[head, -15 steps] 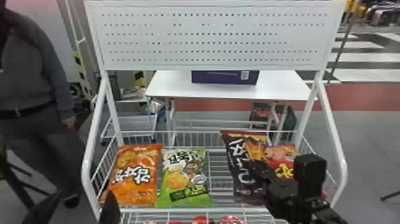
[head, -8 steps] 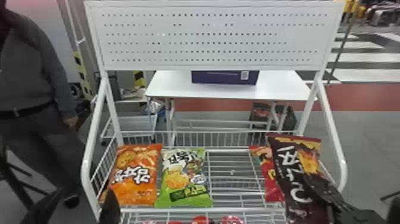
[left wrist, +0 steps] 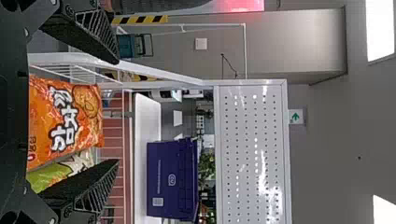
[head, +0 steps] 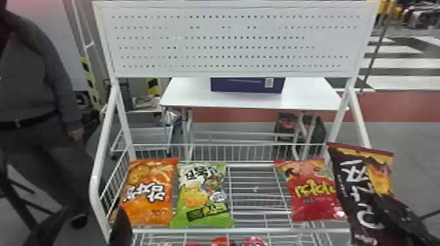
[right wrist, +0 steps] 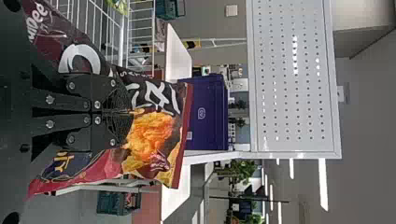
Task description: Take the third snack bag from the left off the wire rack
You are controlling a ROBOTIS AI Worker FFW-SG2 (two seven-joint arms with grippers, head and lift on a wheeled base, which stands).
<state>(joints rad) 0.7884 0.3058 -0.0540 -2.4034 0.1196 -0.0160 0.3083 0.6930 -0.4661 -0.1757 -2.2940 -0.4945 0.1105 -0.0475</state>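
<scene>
The right hand (head: 391, 211) is clamped on the dark brown snack bag (head: 361, 183), low at about 4 o'clock in the head view. Its two flat fingers (right wrist: 109, 114) pinch the bag's printed face from both sides in the right wrist view. The bag hangs raised and tilted over the 3 o'clock end of the wire rack (head: 278, 230). Its top end is up beside the rack's right post, and its lower part runs down past the front rail towards the bottom edge of the view. Whether any part of it touches the wires cannot be told. Three bags lie flat on the shelf. An orange bag (head: 149, 191) is at the 9 o'clock end and a green bag (head: 201, 196) lies just beside it. A red bag (head: 311, 189) lies towards 3 o'clock, its outer edge overlapped in view by the dark bag. A bare stretch of shelf wires (head: 252, 193) separates the green bag from the red one. The left hand (left wrist: 116, 111) waits at about 7 o'clock by the rack's front corner. Its fingers are spread wide with nothing between them, and it faces the orange and green bags. At 12 o'clock a white pegboard panel (head: 229, 39) rises above the rack. Behind it stands a white counter (head: 294, 98) carrying a blue box (head: 247, 84).
</scene>
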